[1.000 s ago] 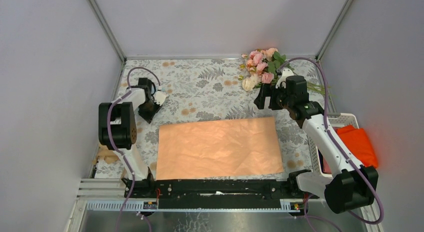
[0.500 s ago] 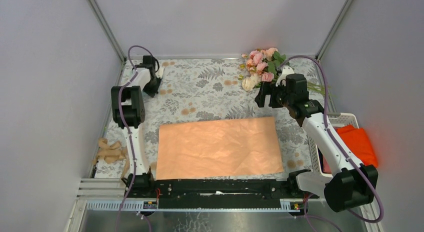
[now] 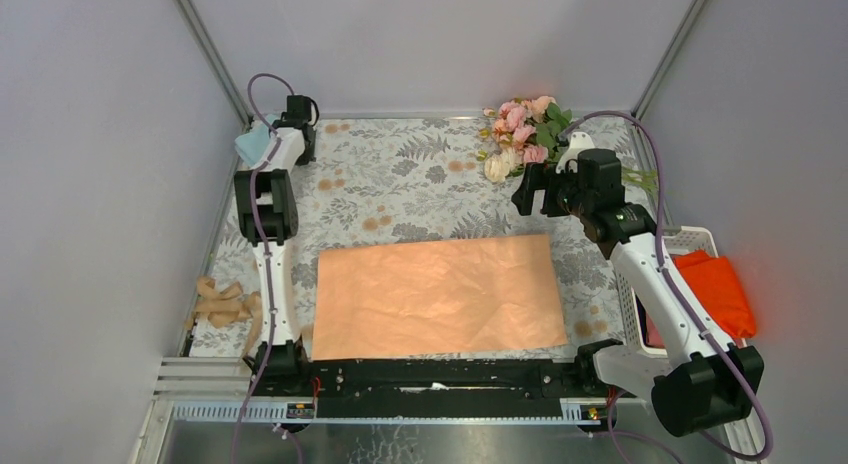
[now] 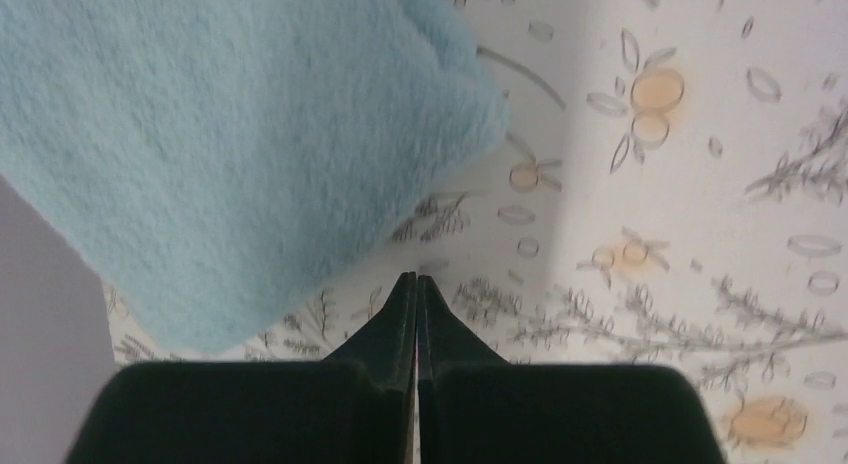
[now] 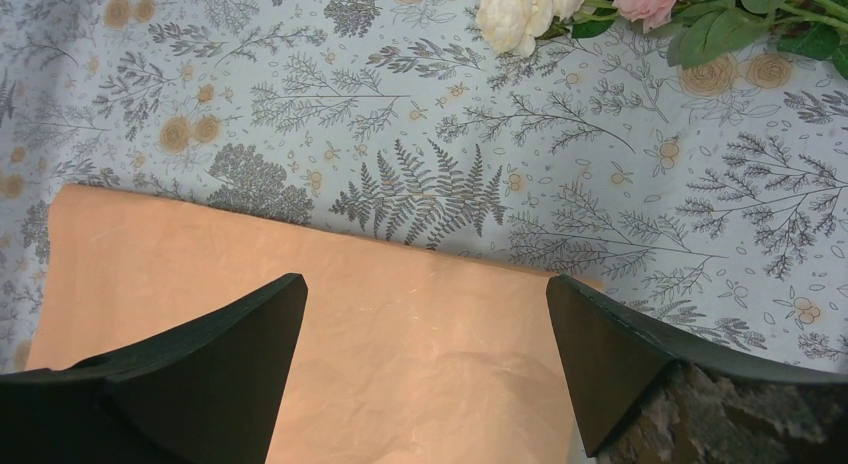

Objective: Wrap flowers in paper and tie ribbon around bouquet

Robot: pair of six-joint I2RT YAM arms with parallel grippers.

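Top external: left hand [image 4: 416,281] has moved beside the blue cloth [image 3: 251,142]

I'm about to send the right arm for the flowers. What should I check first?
1. Paper flat and uncovered: ok.
2. Right tool open and empty: ok.
3. Flowers on the paper: not ok, they lie beyond its far right corner.
4. Left tool clear of the paper: ok, shut and empty near the blue cloth.
5. Ribbon off the paper: ok, lying left of it.
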